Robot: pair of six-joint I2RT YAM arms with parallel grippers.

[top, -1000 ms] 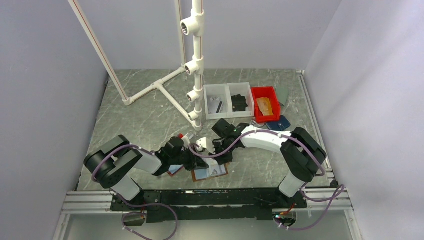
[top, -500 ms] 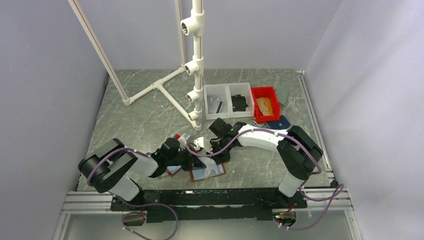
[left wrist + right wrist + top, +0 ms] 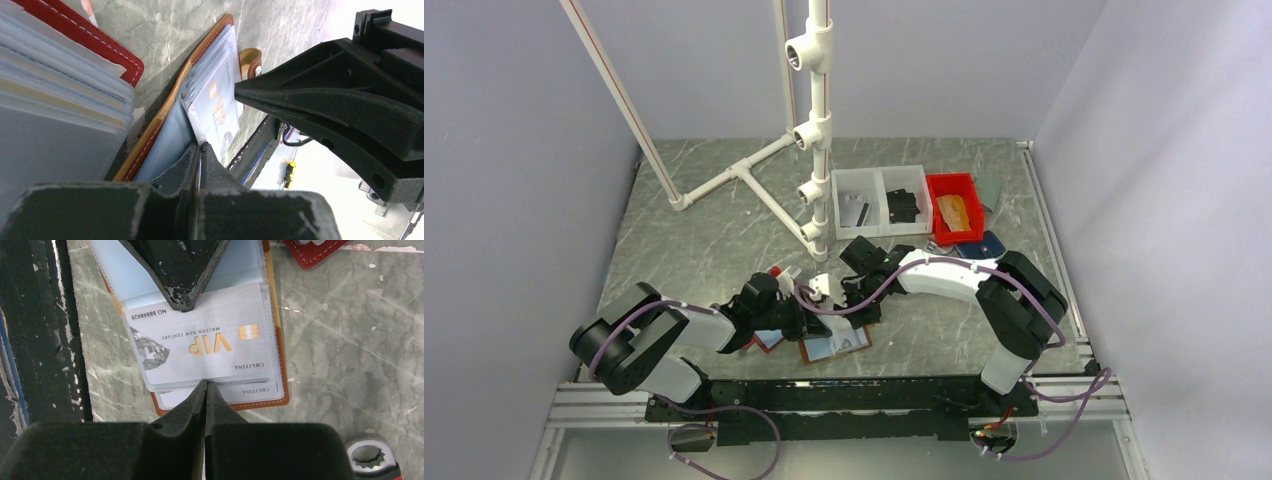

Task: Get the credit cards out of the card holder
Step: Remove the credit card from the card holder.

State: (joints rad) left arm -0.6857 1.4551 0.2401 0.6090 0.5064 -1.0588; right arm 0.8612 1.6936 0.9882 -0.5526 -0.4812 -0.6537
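Observation:
A brown leather card holder lies open near the table's front edge, its clear sleeves fanned out. A white VIP credit card shows in the top sleeve. My left gripper is shut on one edge of that card; from the right wrist its tips sit on the card's far edge. My right gripper is shut on the opposite edge of the plastic sleeve, with a second card in the sleeve below. In the top view both grippers, left and right, meet over the holder.
A red card holder with a thick stack of sleeves lies just left of the brown one. A small ring spanner lies nearby. White bins, a red bin and a pipe frame stand behind. The black front rail runs close by.
Both arms and the brown card holder have shifted slightly to the left. Both grippers stay pinched on it.

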